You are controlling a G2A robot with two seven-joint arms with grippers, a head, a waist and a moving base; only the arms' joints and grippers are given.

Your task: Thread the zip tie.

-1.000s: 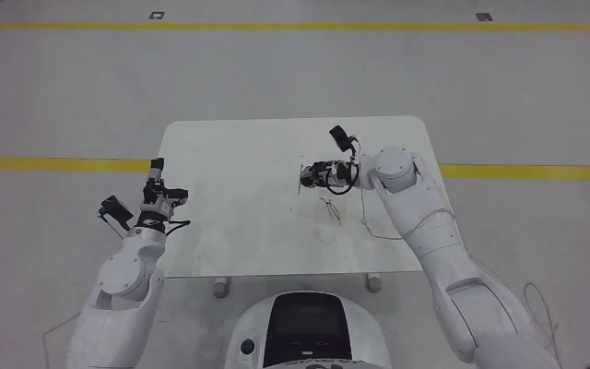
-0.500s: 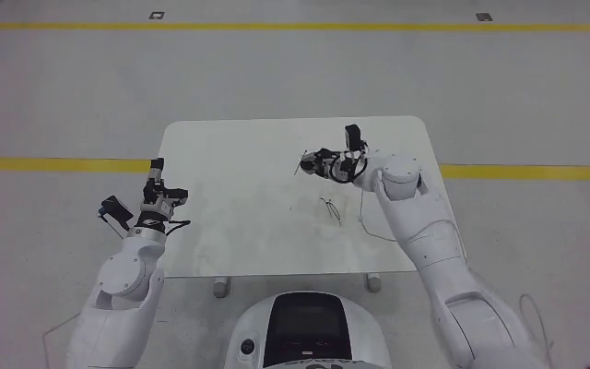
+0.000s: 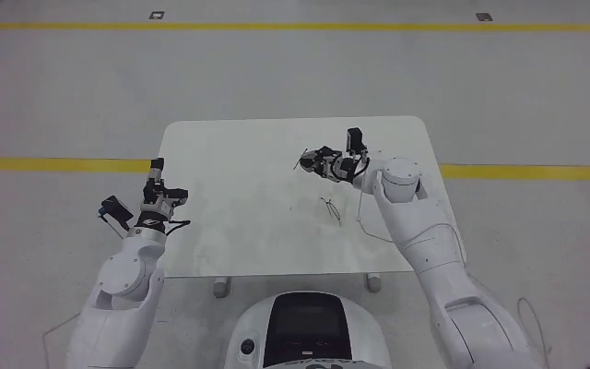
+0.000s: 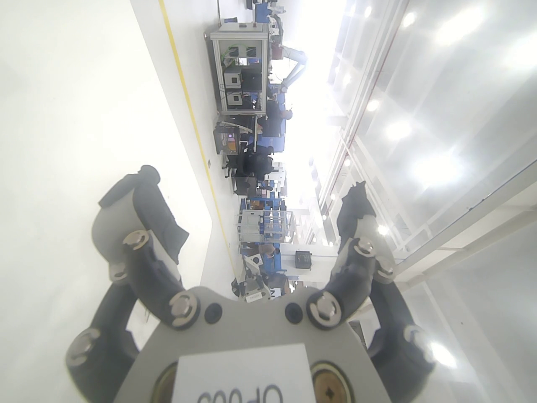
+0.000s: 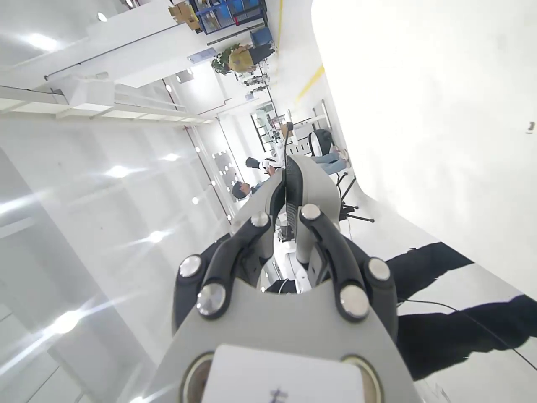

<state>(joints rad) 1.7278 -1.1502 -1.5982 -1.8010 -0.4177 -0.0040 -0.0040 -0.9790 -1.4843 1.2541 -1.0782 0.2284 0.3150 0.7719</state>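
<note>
My right gripper (image 3: 312,159) hovers over the white table's (image 3: 230,184) far right part, shut on a thin black zip tie (image 3: 298,166) whose end pokes out past the fingertips. In the right wrist view the zip tie (image 5: 286,150) shows as a dark strip pinched between the closed fingers of the right gripper (image 5: 289,167). A second zip tie (image 3: 330,208) lies loose on the table just nearer the robot. My left gripper (image 3: 156,169) stays at the table's left edge; the left gripper (image 4: 251,188) stands open and holds nothing.
A thin pale cable (image 3: 364,221) curls on the table beside the right forearm. The table's near and right edges lie close to that arm. The left half of the tabletop is bare white surface.
The right gripper has lifted and shifted toward the table's far side with the zip tie, its wrist turning. The left arm has kept still.
</note>
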